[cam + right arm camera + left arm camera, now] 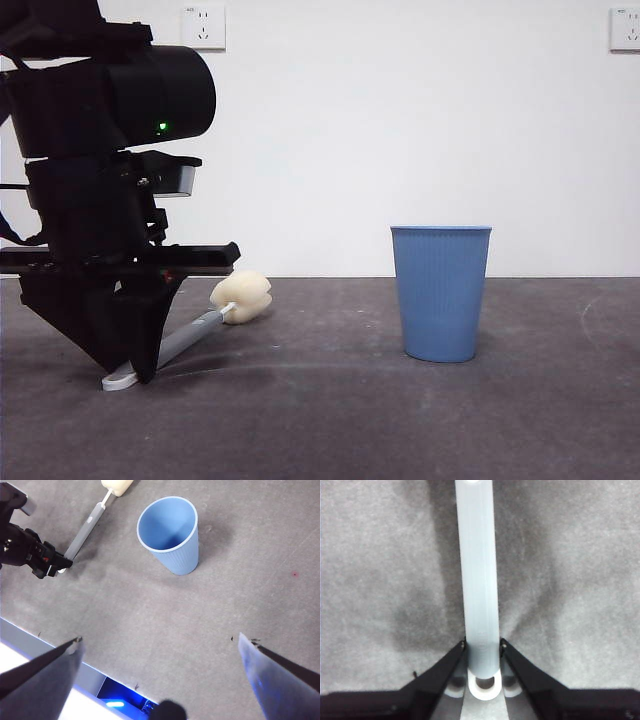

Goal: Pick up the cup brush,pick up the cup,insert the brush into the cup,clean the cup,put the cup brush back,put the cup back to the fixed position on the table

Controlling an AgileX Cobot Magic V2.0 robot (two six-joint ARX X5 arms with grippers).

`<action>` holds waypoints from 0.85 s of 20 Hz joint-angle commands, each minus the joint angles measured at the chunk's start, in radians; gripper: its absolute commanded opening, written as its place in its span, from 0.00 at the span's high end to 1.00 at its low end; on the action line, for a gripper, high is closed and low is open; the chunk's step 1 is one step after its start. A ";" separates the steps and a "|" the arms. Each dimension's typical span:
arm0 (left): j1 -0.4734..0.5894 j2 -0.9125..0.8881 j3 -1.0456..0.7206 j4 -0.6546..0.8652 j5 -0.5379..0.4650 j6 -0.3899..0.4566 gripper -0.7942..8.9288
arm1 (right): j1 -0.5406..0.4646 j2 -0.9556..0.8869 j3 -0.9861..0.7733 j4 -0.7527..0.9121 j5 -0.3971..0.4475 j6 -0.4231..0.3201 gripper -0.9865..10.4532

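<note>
The cup brush (190,337) lies on the table (350,420) at the left, its cream sponge head (242,297) pointing away and its white looped end (118,379) nearest the camera. My left gripper (140,368) reaches down onto the grey handle (477,580) just above the loop, and its jaws press against both sides of it (482,644). The blue ribbed cup (441,292) stands upright to the right, untouched. My right gripper (160,638) hovers high above the table, open and holding nothing, with the cup (170,535) and the brush (87,527) below it.
A white wall with two sockets (203,27) backs the table. In the right wrist view, the table's pale front edge (45,645) runs under the right gripper. Bare dark table surface lies between brush and cup.
</note>
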 commanded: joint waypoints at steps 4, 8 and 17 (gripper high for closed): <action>0.000 -0.037 -0.008 -0.026 -0.007 0.002 0.86 | 0.002 -0.002 0.001 0.006 -0.001 0.007 0.42; 0.001 -0.072 0.004 -0.033 -0.005 0.002 0.86 | 0.002 -0.002 0.001 0.006 -0.001 0.027 0.42; 0.001 -0.125 0.109 -0.115 0.079 0.098 0.93 | 0.016 0.053 -0.093 0.164 -0.117 0.059 0.42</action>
